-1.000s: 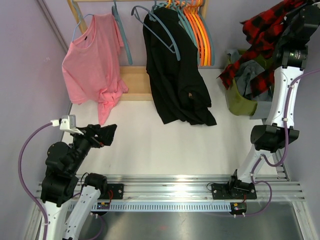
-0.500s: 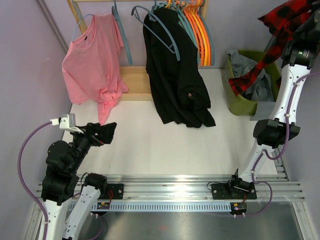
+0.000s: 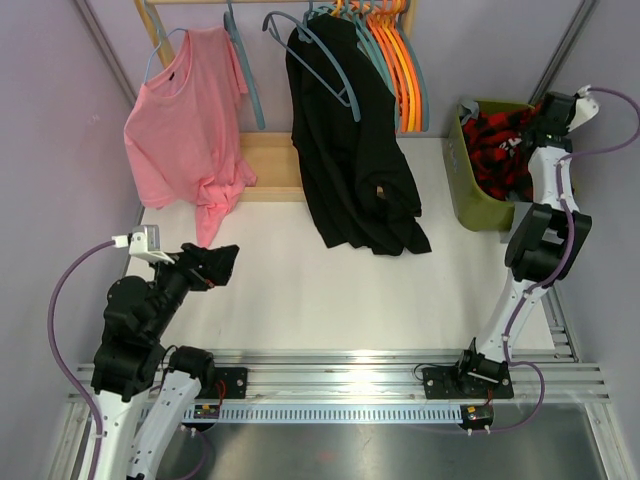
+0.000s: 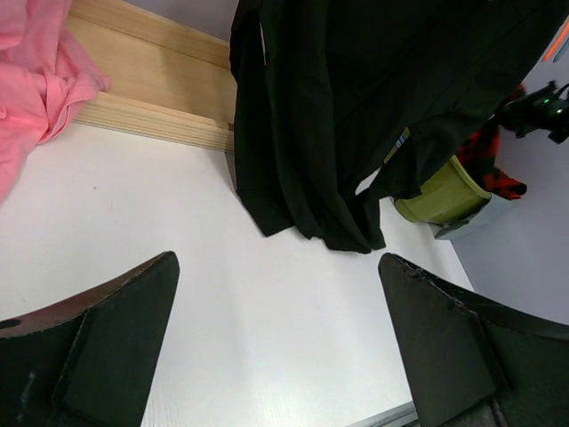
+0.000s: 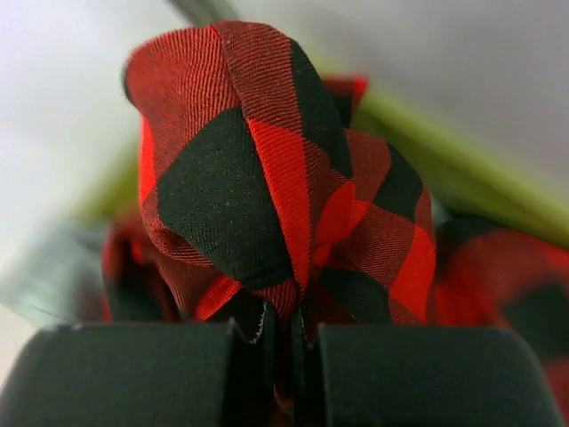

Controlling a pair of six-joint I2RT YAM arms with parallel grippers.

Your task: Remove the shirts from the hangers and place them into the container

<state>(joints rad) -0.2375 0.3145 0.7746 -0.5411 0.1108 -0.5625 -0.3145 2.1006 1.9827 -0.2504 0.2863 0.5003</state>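
Container [image 3: 478, 205]: far right of the table [image 3: 330, 290], olive green, with the plaid shirt [image 3: 500, 150] bundled inside.
Right gripper [image 5: 289, 342]: down at the container, jaws pinched tight on a fold of the plaid shirt.
Left gripper [image 4: 276, 342]: jaws spread wide, holding nothing (only bare table beneath).
Black shirt [image 3: 350, 150], pink t-shirt [image 3: 185, 130]: both on hangers [image 3: 330, 60], hems draping onto the table.

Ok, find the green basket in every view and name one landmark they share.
Top external: basket at the far right of the table.
Left wrist: basket at the right edge, just past the black shirt.
Right wrist: only its blurred green rim, upper right.
Shared landmark: the plaid shirt in it.
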